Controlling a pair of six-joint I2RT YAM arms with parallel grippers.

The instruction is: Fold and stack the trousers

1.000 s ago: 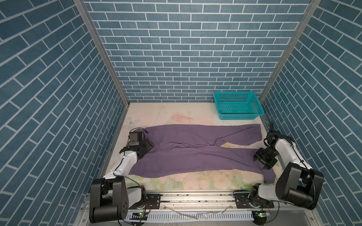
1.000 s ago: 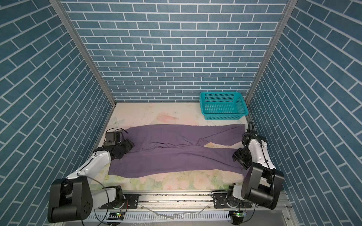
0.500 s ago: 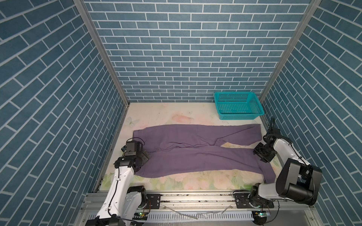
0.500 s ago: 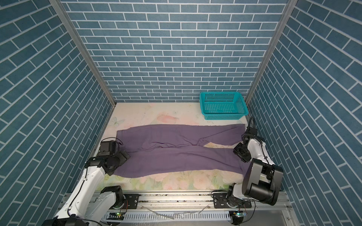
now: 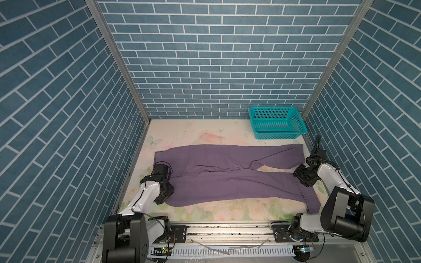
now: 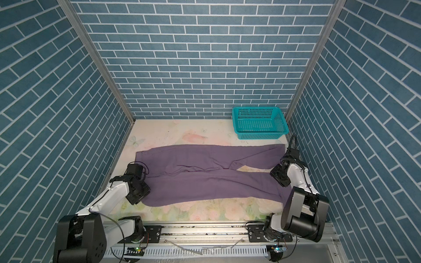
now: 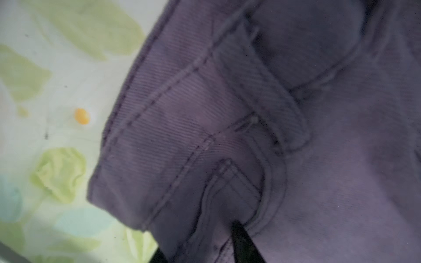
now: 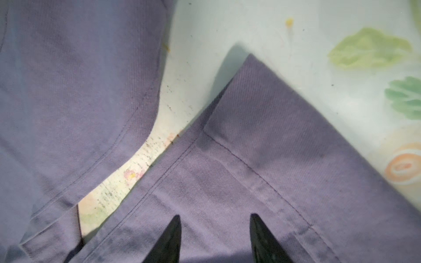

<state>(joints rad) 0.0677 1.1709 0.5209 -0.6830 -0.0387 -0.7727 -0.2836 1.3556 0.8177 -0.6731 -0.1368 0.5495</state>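
Trousers (image 5: 227, 182) lie spread flat and unfolded on the floral surface (image 5: 205, 136), on the side of the teal basket (image 5: 276, 135) that faces the arm bases. The basket stands empty in a corner against the brick wall. In both top views the hem of one leg ends just short of the basket without touching it. The other leg runs alongside, farther from the basket, with a narrow wedge of bare surface between the two near the hems. The waistband is at the end of the garment well away from the basket.

The left gripper (image 5: 167, 192) is down at that waistband end, on the corner farthest from the basket. In the left wrist view one dark fingertip (image 7: 243, 241) rests on the seamed waistband cloth and the other shows only at the cloth's edge, with cloth between them. The gripper is still closing and the cloth is not yet pinched.

The right gripper (image 5: 301, 178) is over the hem end of the leg farther from the basket. In the right wrist view its fingertips (image 8: 170, 239) stand clearly apart above flat, stitched cloth, with nothing held.
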